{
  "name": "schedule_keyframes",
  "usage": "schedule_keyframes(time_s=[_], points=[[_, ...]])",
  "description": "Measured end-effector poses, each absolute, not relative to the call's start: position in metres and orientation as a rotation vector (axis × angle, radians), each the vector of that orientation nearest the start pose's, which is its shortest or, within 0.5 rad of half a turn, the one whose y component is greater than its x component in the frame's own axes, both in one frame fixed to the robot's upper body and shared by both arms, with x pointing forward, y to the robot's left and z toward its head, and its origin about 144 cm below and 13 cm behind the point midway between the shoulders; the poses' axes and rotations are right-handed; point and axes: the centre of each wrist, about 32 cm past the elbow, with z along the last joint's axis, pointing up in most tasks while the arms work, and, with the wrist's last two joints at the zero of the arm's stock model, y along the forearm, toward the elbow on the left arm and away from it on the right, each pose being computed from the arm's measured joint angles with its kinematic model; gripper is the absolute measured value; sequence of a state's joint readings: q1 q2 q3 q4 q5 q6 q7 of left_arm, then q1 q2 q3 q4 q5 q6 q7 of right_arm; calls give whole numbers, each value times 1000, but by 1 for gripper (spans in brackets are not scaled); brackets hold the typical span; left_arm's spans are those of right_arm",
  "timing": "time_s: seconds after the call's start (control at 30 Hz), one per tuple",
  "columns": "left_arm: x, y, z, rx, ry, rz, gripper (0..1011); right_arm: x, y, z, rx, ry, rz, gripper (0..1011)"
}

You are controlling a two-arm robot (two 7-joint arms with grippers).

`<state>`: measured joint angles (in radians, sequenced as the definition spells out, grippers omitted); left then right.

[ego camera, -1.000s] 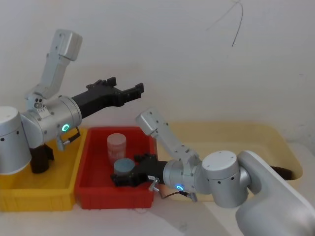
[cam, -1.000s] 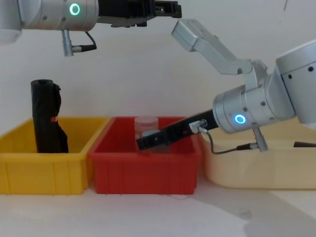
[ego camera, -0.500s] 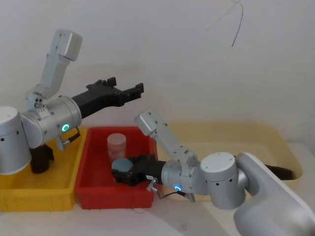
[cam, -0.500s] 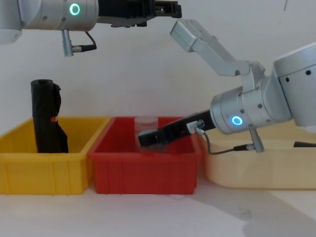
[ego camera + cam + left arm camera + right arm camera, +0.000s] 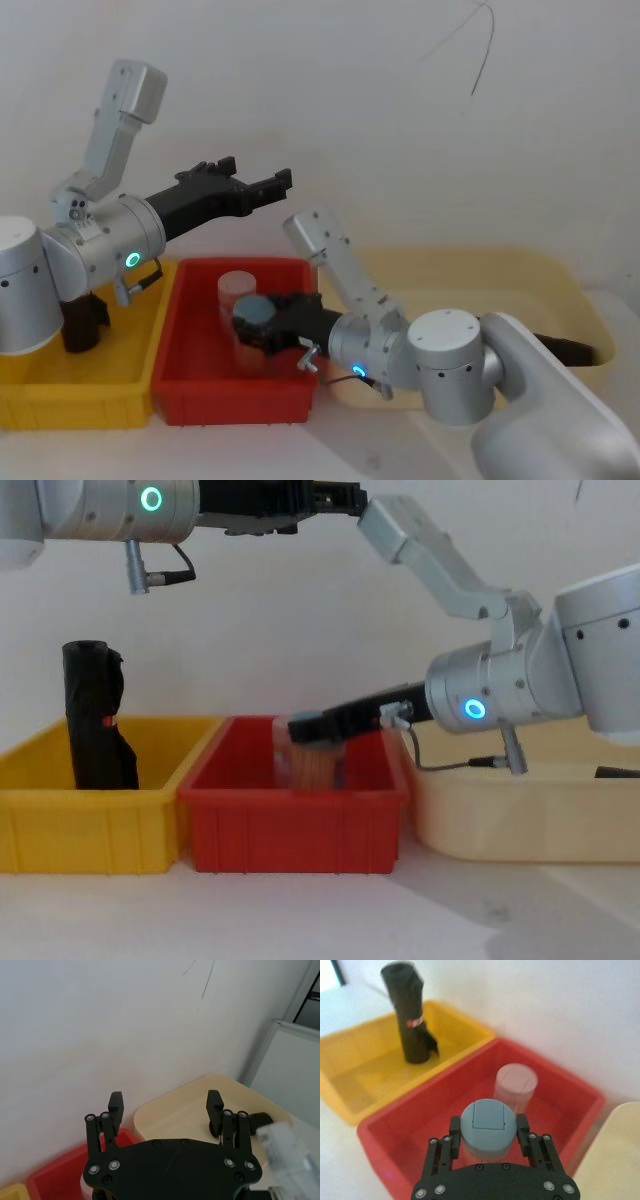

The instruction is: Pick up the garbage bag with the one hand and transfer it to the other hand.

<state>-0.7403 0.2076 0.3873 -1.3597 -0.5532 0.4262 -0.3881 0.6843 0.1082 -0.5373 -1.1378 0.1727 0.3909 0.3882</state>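
Wristward and from the head: jar's blue lid (image 5: pixel 487 1126)

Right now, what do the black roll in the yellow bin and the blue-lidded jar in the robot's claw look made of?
The black roll standing in the yellow bin looks like thin, crinkled plastic film with a dull sheen. The blue-lidded jar, gripped by the right gripper, seems clear plastic, since its contents show through; its lid looks matte, probably plastic.

Crinkled black film — garbage bag (image 5: pixel 95 715)
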Motion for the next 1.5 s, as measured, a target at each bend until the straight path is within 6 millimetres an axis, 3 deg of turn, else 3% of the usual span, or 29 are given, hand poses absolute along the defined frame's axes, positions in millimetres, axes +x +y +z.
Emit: schedule_keyframes(time_s=[0.3,0.67,0.97,1.3,1.5], points=[[608,184,1354,-63,77,784,1001,605,-136,1273,-246,-32,-911,647],[608,184,1354,-63,78,784,1001,591,-179,1306,-126,-70,-1058,646],[608,184,1354,-63,77,784,1001,578,-208,1309,-113,-62,-1139,647],[608,184,1354,-63,77,784,1001,567,-226,1294,-123,-72,-1200,930],[608,184,1354,-63,77,784,1001,562,-228,1286,-112,-109,-1222,1000]])
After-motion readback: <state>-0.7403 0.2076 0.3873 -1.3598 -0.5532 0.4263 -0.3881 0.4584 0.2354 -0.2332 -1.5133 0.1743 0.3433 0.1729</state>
